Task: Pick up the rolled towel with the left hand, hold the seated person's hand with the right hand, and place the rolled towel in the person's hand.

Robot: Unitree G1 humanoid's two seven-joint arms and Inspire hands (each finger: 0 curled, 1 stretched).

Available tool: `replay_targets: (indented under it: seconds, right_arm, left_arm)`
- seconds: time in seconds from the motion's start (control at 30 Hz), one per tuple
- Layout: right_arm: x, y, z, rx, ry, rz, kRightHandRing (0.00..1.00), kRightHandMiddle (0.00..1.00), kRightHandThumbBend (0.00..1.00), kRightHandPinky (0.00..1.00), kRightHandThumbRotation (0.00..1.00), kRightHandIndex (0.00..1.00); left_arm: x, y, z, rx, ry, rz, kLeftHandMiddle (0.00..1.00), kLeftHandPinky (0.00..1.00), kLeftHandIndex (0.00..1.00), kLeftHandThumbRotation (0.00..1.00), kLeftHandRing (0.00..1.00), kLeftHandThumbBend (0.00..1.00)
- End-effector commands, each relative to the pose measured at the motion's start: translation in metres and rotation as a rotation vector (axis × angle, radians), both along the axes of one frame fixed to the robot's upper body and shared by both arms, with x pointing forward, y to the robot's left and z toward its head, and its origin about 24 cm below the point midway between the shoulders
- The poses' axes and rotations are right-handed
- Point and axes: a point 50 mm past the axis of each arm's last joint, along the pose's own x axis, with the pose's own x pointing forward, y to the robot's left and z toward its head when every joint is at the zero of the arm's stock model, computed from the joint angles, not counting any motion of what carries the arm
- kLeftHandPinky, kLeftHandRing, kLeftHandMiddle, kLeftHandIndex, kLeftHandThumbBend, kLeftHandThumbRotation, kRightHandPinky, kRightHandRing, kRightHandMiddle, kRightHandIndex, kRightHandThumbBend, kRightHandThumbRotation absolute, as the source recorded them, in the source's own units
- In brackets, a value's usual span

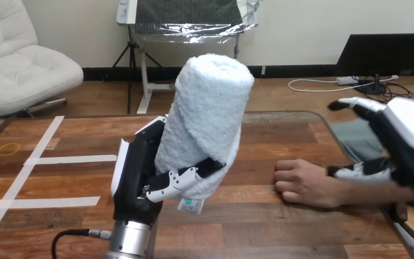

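Observation:
My left hand point(135, 178) stands near the table's middle, its fingers point(186, 178) curled round the lower part of a white rolled towel point(207, 113). The towel is held upright above the table, with a small label hanging at its bottom end. To its right the person's hand point(302, 183) rests on the wood as a loose fist, knuckles toward the towel. My right hand point(404, 145) hovers over the person's forearm at the right edge. Its fingers point(356, 105) point left in the air, straight, and its thumb point(358, 171) hangs above the person's wrist.
Strips of white tape point(70, 159) cross the wooden table point(86, 226) at the left, with a yellow ring point(8, 148) beyond them. A dark monitor stands on the floor beyond the table's far right corner.

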Motion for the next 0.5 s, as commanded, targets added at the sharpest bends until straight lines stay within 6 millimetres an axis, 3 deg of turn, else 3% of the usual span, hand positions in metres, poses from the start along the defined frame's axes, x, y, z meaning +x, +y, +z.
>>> replay_targets:
  seconds: [0.0, 0.47]
  right_arm:
    - [0.013, -0.011, 0.016, -0.074, 0.010, -0.015, 0.89, 0.89, 0.84, 0.77, 0.00, 0.83]
    - [0.029, -0.036, 0.018, -0.224, 0.220, -0.127, 0.93, 0.92, 0.84, 0.85, 0.00, 0.86]
  left_arm:
    - [0.014, -0.005, 0.026, -0.018, -0.126, -0.011, 0.45, 0.36, 0.50, 0.18, 0.40, 0.78]
    - [0.017, -0.007, 0.028, -0.006, -0.139, -0.020, 0.45, 0.36, 0.50, 0.19, 0.39, 0.77]
